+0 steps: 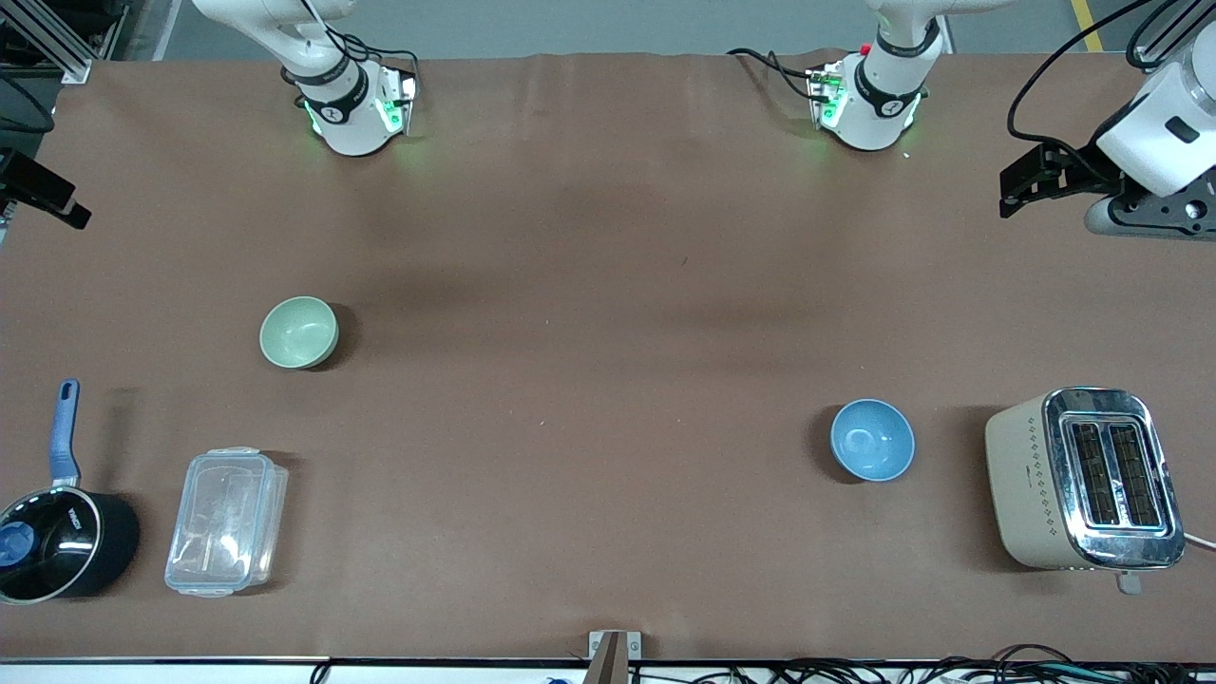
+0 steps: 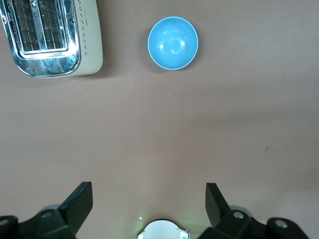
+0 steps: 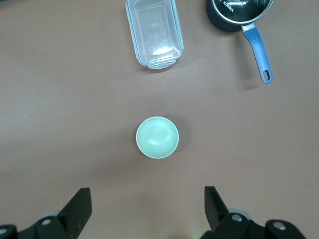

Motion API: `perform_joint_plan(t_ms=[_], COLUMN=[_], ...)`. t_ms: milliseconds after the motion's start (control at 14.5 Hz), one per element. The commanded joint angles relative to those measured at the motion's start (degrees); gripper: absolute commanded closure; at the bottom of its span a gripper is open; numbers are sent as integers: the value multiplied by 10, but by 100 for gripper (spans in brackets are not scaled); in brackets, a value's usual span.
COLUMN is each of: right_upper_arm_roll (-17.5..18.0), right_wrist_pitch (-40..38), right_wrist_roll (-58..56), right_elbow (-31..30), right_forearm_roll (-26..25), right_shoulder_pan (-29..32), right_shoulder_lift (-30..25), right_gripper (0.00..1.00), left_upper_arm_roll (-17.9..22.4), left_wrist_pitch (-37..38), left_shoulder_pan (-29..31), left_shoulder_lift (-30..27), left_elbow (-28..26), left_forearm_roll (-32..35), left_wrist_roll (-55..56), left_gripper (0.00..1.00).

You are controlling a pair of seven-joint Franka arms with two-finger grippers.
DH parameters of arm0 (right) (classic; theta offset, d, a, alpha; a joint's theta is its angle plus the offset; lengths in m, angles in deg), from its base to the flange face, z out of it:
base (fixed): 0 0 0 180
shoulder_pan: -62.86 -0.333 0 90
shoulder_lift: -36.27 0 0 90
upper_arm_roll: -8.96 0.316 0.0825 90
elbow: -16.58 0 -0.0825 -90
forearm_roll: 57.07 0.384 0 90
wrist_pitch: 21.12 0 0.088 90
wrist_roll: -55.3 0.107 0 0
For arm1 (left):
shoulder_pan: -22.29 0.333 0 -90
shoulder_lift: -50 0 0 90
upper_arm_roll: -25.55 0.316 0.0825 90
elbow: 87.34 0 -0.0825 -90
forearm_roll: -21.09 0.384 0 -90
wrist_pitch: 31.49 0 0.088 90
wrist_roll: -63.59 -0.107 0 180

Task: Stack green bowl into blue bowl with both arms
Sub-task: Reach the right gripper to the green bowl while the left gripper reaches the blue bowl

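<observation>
The green bowl (image 1: 299, 332) stands upright and empty on the brown table toward the right arm's end; it also shows in the right wrist view (image 3: 157, 137). The blue bowl (image 1: 872, 440) stands upright and empty toward the left arm's end, nearer the front camera; it also shows in the left wrist view (image 2: 173, 43). My left gripper (image 2: 148, 199) is open and empty, high over the table near its own base. My right gripper (image 3: 147, 201) is open and empty, high over the table, with the green bowl ahead of it. Both grippers show in the front view.
A beige and chrome toaster (image 1: 1083, 478) stands beside the blue bowl at the left arm's end. A clear plastic container (image 1: 226, 521) and a black saucepan with a blue handle (image 1: 57, 541) sit nearer the camera than the green bowl.
</observation>
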State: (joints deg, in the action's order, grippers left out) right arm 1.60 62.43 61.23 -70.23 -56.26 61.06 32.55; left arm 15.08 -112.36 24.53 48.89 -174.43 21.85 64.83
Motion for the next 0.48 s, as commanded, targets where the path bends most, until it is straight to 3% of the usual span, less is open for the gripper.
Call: perform_joint_plan(t_ms=[0,207,414], right_upper_arm_roll=[-5,-5,-6], right_wrist_pitch=[-8,-8,-12], right_wrist_roll=[-3,-3,-16], right_elbow=[7,7,5], right_forearm_roll=[9,9,9], right_shoulder_pan=[-2,-2,-1], right_shoulder_lift=[3,3,3], right_gripper=[0,0,0], left_upper_arm_roll=[0,1,1], left_wrist_pitch=[-1,-8,-102], left_shoulder_pan=[0,6,10], left_shoulder_lift=[-7,31,102], left_elbow=[0,8,16], left_forearm_roll=[-2,-2,11], left_wrist_roll=[0,-8,-8], left_gripper=[0,0,0])
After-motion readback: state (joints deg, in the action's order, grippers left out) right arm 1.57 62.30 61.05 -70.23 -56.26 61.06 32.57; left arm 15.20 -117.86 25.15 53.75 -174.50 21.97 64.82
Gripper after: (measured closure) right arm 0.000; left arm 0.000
